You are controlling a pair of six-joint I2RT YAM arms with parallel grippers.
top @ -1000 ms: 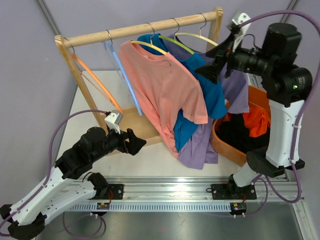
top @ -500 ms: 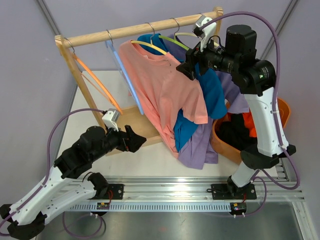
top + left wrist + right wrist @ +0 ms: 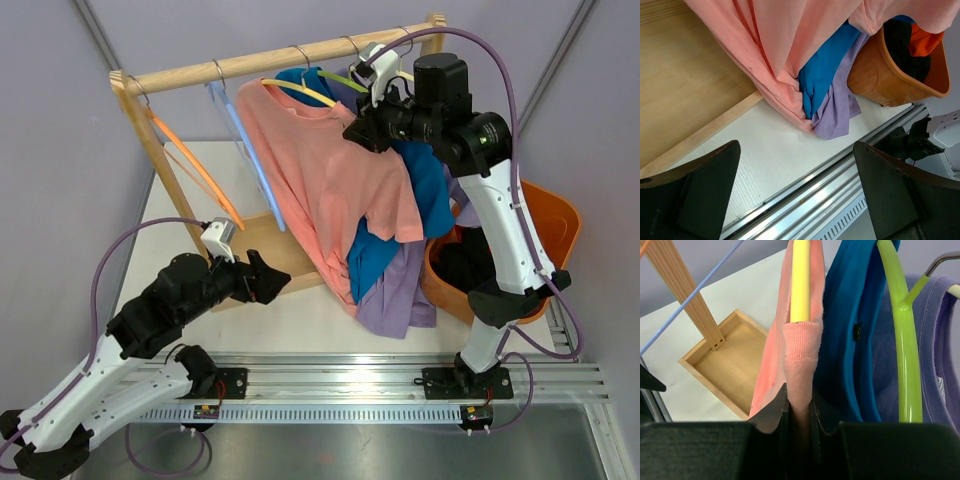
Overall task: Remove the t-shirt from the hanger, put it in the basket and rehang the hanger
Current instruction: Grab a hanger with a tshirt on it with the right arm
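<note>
- Top view: the pink t-shirt (image 3: 330, 190) hangs on a yellow hanger (image 3: 300, 92) from the wooden rail (image 3: 250, 62), its cloth drooping to the table (image 3: 290, 320). The right claw (image 3: 362, 132) is up at the shirt's shoulder, right at the hanger's lower end. The left claw (image 3: 268, 283) sits low near the hem, well apart from the hanger, so the right arm is clearly the nearer one. An orange basket (image 3: 555, 215) with clothes in it stands off to the right.
- Left wrist view: the left claw's fingers are wide apart and hold nothing. Ahead and above it, the t-shirt is soft pink knit bunched in folds against the wooden base (image 3: 685, 75). A blue shirt (image 3: 822, 70) and a purple shirt (image 3: 840, 105) are tucked behind.
- Right wrist view: the hanger arm is a smooth round yellow bar running straight away from the claw. A ribbed pink edge of the t-shirt drapes over it and drops into the slot between the fingers, so the right claw looks pinched on that cloth. The likely pull is along the bar, off its end. A glossy green hanger (image 3: 902, 330) just beside carries the blue shirt.
</note>
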